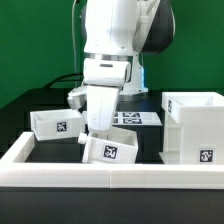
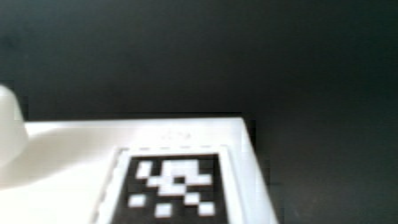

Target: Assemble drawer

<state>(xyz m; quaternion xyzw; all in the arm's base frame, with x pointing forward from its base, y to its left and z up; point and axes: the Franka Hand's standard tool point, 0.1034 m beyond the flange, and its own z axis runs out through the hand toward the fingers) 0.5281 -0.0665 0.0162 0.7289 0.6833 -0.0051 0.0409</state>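
Hanging down at the middle of the exterior view, the end effector (image 1: 100,131) is reaching to the top edge of a small white tray (image 1: 110,152) of the drawer. The tray is sitting tilted, with its tagged face turned toward the camera. The wide white hand is covering the fingertips, so I cannot tell whether the end effector is clenched on the tray's wall or only touching it. In the wrist view the tray's flat white face (image 2: 71,150) is filling the near part of the picture, its black-and-white tag (image 2: 173,185) is showing blurred, and a rounded white finger (image 2: 7,130) is peeking in at the picture's edge beside it, with the black desk (image 2: 214,60) lying beyond. In the exterior view, a second tray (image 1: 55,123) is resting upright on the desk (image 1: 150,140) toward nine o'clock of the end effector. The tall housing (image 1: 195,125) is standing toward three o'clock, well apart from both trays. The marker board (image 1: 138,118) is lying flat behind the arm, toward one o'clock. A low white wall (image 1: 60,178) is running along the desk's near edge at six o'clock.
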